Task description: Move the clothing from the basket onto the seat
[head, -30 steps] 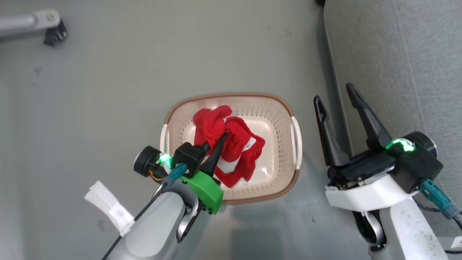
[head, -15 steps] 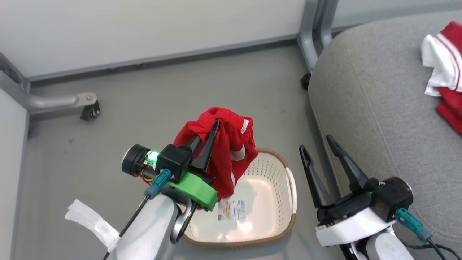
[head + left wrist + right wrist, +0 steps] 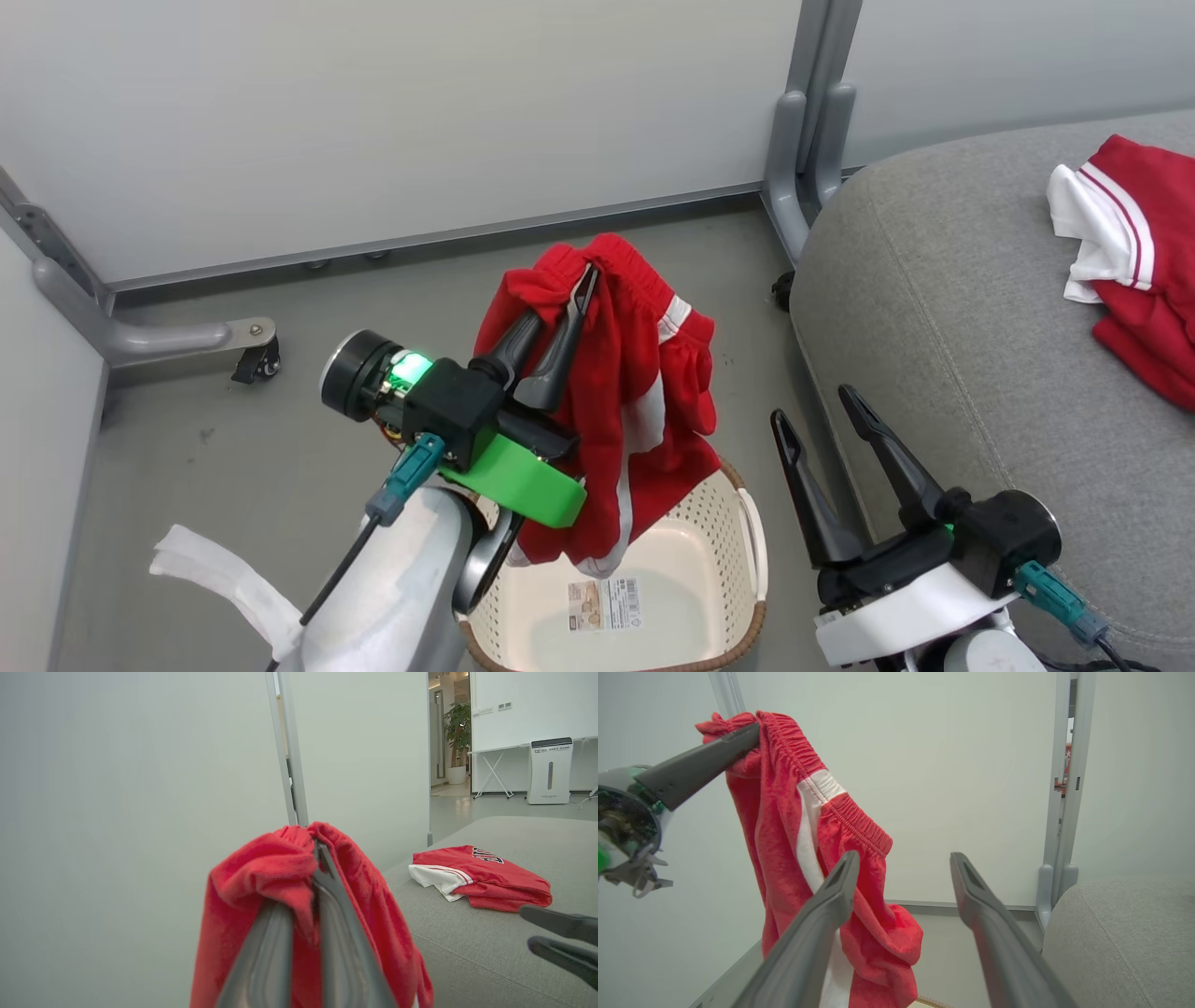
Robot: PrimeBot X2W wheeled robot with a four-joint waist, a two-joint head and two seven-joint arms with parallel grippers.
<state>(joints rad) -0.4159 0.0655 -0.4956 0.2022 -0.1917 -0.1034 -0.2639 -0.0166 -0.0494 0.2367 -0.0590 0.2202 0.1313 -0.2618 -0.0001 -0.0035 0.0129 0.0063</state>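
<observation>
My left gripper (image 3: pixel 583 275) is shut on the waistband of red shorts with white side stripes (image 3: pixel 635 392), which hang in the air above the basket (image 3: pixel 709 579). The same shorts (image 3: pixel 261 891) drape over both fingers in the left wrist view, and the shorts (image 3: pixel 794 826) dangle to the left of my right fingers in the right wrist view. The cream basket holds no clothing, only its label sticker (image 3: pixel 605 602). A second red and white garment (image 3: pixel 1130 252) lies on the grey seat (image 3: pixel 962 327) at the right. My right gripper (image 3: pixel 814 415) stands open and empty beside the seat's edge.
A pale partition wall (image 3: pixel 420 121) with a grey post (image 3: pixel 808 131) stands behind. A castor leg (image 3: pixel 215 341) juts over the grey floor at the left. In the left wrist view the garment (image 3: pixel 481 877) rests on the seat, with my right fingers (image 3: pixel 560 938) at the lower right.
My left gripper has lifted the red shorts out of the basket and higher still. The head camera has tilted up, bringing the wall and seat into view. The right gripper stays open.
</observation>
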